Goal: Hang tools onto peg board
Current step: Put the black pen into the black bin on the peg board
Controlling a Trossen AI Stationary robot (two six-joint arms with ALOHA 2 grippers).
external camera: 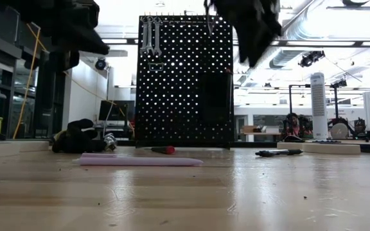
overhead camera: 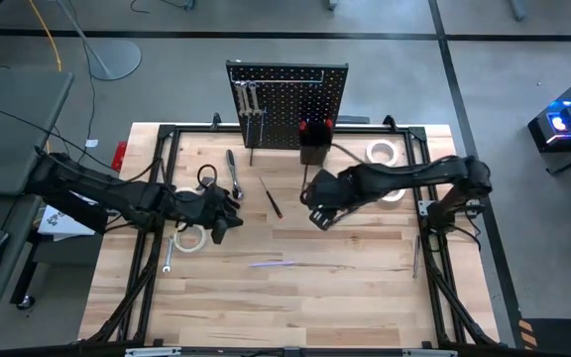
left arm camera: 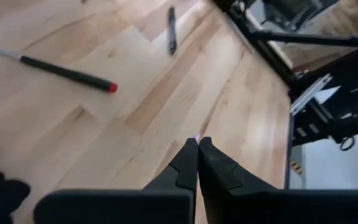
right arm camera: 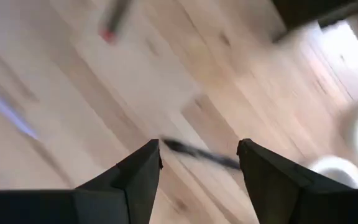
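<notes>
The peg board (overhead camera: pixel 287 104) stands upright at the far edge of the wooden table (overhead camera: pixel 345 288). Two silver wrenches (overhead camera: pixel 250 99) hang near its left side, seen again in the low view at the board's top left. A small black bin (overhead camera: pixel 314 144) hangs on the board with red-handled items in it — too small to identify.

Loose on the table: a silver wrench (overhead camera: pixel 234 171) and a dark-handled ratchet (overhead camera: pixel 207 178) left of centre, a slim red-tipped screwdriver (overhead camera: pixel 272 197) just right of them, a white tape roll (overhead camera: pixel 188 238) near the left arm, and a second tape roll (overhead camera: pixel 383 152) toward the far right corner. A pale lilac strip (overhead camera: pixel 271 264) lies nearer the front edge; what it is cannot be determined.

The left gripper (overhead camera: pixel 221 230) is above the table near the left tape roll, its fingers (left arm camera: pixel 197 165) pressed together with nothing between them. The left wrist view shows the screwdriver (left arm camera: pixel 67 73) lying apart from it on bare wood.

The right gripper (overhead camera: pixel 320 215) hovers over the middle of the table, right of the screwdriver, jaws partly open and empty. In its blurred wrist view a dark slim object (right arm camera: pixel 201 154) lies on the table beyond the fingers (right arm camera: pixel 138 171) — possibly a tool.
</notes>
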